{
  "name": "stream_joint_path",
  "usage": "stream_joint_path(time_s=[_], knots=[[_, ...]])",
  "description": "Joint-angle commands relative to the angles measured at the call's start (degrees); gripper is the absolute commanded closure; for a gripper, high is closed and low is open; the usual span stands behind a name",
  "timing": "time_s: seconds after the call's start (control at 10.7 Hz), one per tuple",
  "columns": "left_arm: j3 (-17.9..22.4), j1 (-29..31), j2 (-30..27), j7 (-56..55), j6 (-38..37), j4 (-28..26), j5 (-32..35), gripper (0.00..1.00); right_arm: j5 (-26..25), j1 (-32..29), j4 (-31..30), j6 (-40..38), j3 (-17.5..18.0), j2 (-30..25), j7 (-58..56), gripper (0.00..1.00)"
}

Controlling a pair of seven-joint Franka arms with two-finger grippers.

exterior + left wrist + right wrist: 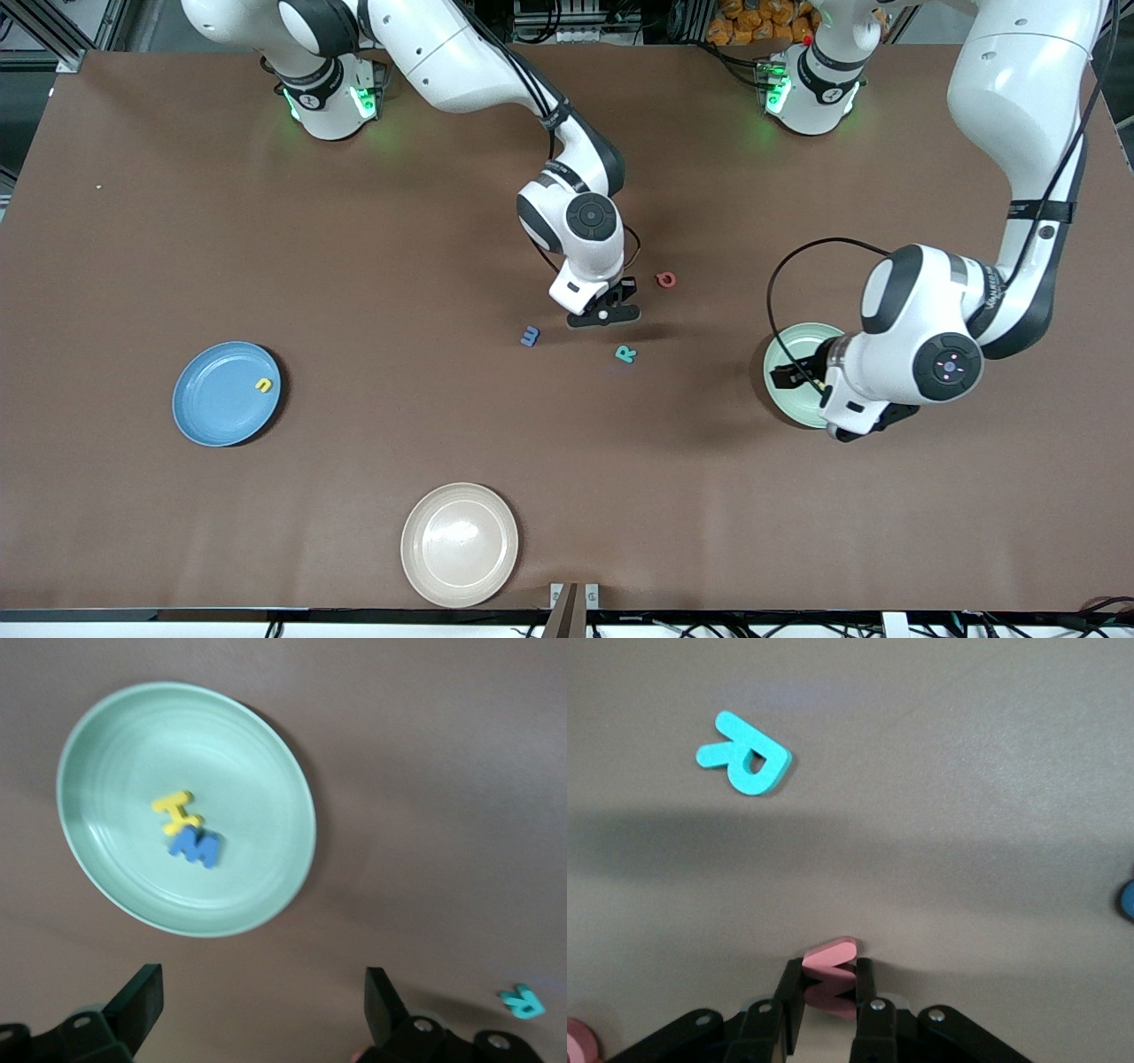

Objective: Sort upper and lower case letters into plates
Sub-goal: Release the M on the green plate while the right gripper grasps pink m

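A: Front view, status of the letters?

B: A blue letter (530, 336), a teal R (625, 354) and a red letter (665, 280) lie flat on the counter (354, 266) near its middle. The blue one lies toward the right arm's end, the red one is farthest from the camera, and the R is nearest. A yellow letter (263, 385) lies in the light blue plate (217, 408). The cream plate (425, 558) sits nearest the camera.

A: Arm poses?

B: The right arm reaches down from its base; the right end effector (605, 312) is low among those three letters. The left arm folds at the elbow; the left end effector (800, 377) is above the mint plate (788, 350).

A: Left wrist view?

B: The mint plate (266, 771) holds a yellow letter I (175, 811) touching a blue M (195, 847) at its middle. The left end effector (263, 1001) has its fingers (137, 997) spread wide, gripping nothing. The teal R (522, 1001) lies well apart on the counter.

A: Right wrist view?

B: The right end effector (828, 988) is pinching a pink letter (830, 979), apparently an M or W, whose upper arm sticks out past the fingertips. The teal R (747, 756) lies flat, its long axis slanted across the view.
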Motion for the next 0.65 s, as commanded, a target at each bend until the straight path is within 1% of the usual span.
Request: stream_joint_path(time_s=[0.0, 0.09, 0.19, 0.28, 0.37, 0.56], knots=[[-2.01, -0.4, -1.39, -2.89, 0.19, -0.79, -0.93, 0.0, -0.77, -0.93, 0.91, -0.51, -1.23, -0.94, 1.09, 1.0], [-2.54, -1.36, -1.22, -2.98, 0.8, -0.7, -0.93, 0.0, -0.77, -1.2, 0.56, -1.21, -2.8, -2.25, 0.57, 1.0], [-2.54, -3.29, -0.95, -4.81, 2.55, -0.35, -1.02, 0.0, -0.77, -1.37, 0.47, -3.83, -4.55, -3.13, 0.3, 1.0], [-2.46, -5.57, -0.43, -9.44, 4.48, -0.08, -0.76, 0.0, -0.59, -1.81, 0.47, -6.29, -6.4, -4.01, -0.48, 1.0], [-2.37, -7.59, 0.53, -14.01, 6.15, 0.27, -0.67, 0.0, -0.07, -3.55, 0.2, -6.75, -6.76, -5.15, -2.49, 1.0], [-1.93, -11.64, 2.12, -22.8, 10.28, 0.27, -0.41, 0.0, 0.11, -7.77, -2.24, -8.42, -6.59, -7.96, -7.75, 1.0]])
